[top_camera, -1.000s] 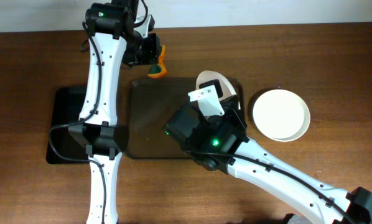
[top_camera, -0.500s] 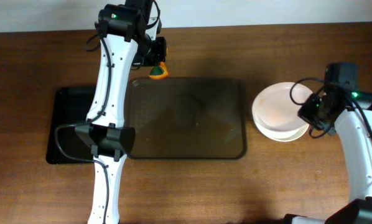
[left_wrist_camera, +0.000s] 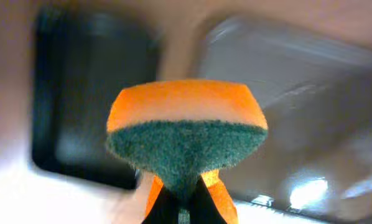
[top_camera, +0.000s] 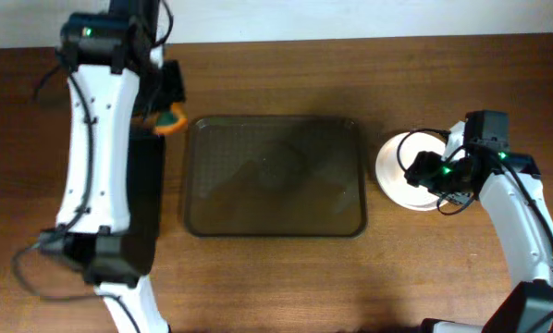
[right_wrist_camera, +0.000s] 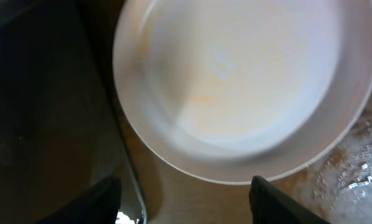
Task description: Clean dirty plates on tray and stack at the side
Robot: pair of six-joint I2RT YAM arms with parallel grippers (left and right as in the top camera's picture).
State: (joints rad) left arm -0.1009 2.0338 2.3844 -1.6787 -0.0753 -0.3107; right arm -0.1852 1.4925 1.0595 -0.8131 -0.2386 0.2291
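Observation:
The white plates (top_camera: 395, 169) lie stacked on the table to the right of the tray (top_camera: 275, 176), which has nothing on it. In the right wrist view the top plate (right_wrist_camera: 248, 81) looks white with a faint orange tinge. My right gripper (top_camera: 428, 172) hovers over the stack, open, its fingers (right_wrist_camera: 105, 199) wide apart at the plate's near rim and holding nothing. My left gripper (top_camera: 168, 118) is at the tray's far left corner, shut on an orange and green sponge (left_wrist_camera: 186, 137).
A black tray (top_camera: 152, 208) lies left of the big tray, mostly under my left arm; it also appears in the left wrist view as the black tray (left_wrist_camera: 80, 112). Bare wooden table surrounds both trays and the stack.
My right arm carried a plate from the tray onto the stack at the right, then opened and let go. My left arm swung left with the sponge, toward the black tray.

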